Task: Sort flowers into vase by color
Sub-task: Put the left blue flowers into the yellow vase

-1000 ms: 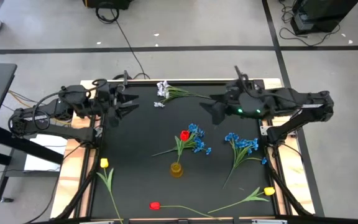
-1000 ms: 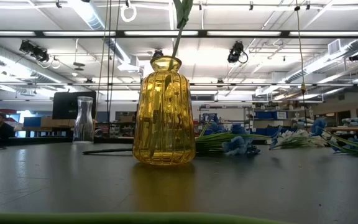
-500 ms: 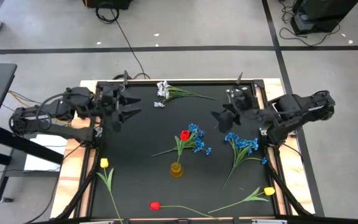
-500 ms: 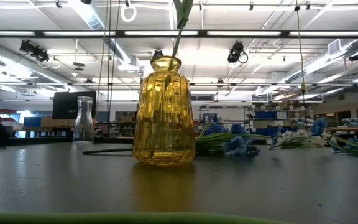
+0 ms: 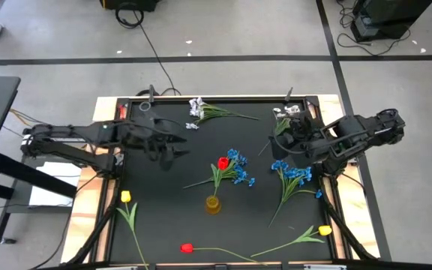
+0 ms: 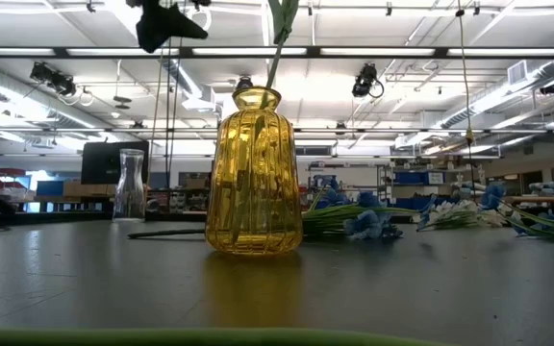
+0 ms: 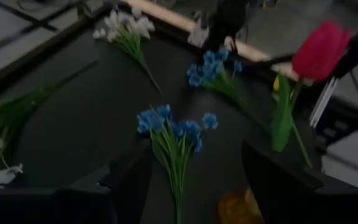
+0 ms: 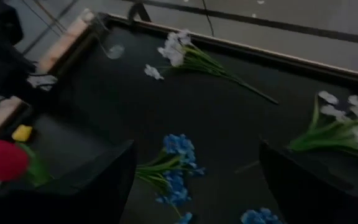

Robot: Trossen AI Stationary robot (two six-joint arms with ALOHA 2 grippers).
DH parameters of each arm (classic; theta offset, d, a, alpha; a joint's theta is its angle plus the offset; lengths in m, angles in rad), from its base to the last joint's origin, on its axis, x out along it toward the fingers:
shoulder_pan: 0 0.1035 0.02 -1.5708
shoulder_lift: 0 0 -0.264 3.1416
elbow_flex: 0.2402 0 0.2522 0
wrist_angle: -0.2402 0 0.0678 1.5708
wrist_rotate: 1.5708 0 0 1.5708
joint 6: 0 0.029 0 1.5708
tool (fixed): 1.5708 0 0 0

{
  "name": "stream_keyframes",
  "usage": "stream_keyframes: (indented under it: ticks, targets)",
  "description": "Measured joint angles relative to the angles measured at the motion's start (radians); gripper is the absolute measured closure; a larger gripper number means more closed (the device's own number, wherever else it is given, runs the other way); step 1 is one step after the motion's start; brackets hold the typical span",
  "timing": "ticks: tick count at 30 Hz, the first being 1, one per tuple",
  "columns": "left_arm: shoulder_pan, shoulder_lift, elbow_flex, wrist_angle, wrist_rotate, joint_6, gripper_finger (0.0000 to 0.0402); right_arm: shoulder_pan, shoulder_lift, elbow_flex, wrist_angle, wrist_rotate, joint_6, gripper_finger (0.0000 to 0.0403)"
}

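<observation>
- Dark left claw (image 5: pixel 177 146): fingers spread, holding nothing, hovering above the desk (image 5: pixel 163 217) toward its left edge.
- Right claw (image 5: pixel 276 141): fingers wide apart, empty, near the right edge beside a white spray (image 5: pixel 280 114).
- Amber vase (image 5: pixel 213 203): mid-desk, holding the red tulip (image 5: pixel 223 163).
- Blue sprays (image 5: pixel 238 166) and (image 5: pixel 291 172): lying flat right of the vase.
- Yellow tulip (image 5: pixel 125 196): left edge.

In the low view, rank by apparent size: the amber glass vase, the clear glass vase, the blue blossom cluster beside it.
1. Amber ribbed glass vase, though nearest the camera.
2. Clear glass vase, farther back.
3. Blue blossom cluster.
</observation>
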Motion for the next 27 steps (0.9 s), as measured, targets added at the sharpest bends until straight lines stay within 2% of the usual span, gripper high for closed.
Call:
stream_keyframes:
  ticks: [6, 13, 16, 20, 27]
  targets:
    - [-0.01, 0.121, 0.0, -0.003, 0.0, 0.032, 0.015, 0.0, -0.056, -0.108, 0.013, -0.058, 0.102, 0.0058]
    - [0.023, 0.294, -0.001, -0.002, 0.0, 0.111, 0.0151, 0.023, -0.115, -0.25, 0.146, -0.149, 0.156, 0.0058]
    - [0.054, 0.361, -0.039, 0.06, 0.01, 0.135, 0.0158, 0.047, -0.124, -0.279, 0.199, -0.154, 0.157, 0.0058]
    - [0.075, 0.433, -0.113, 0.231, 0.096, 0.128, 0.0176, 0.082, -0.129, -0.286, 0.215, -0.153, 0.181, 0.0058]
    - [0.035, 0.563, -0.147, 0.415, 0.136, 0.213, 0.0202, 0.125, -0.14, -0.286, 0.212, -0.153, 0.204, 0.0058]
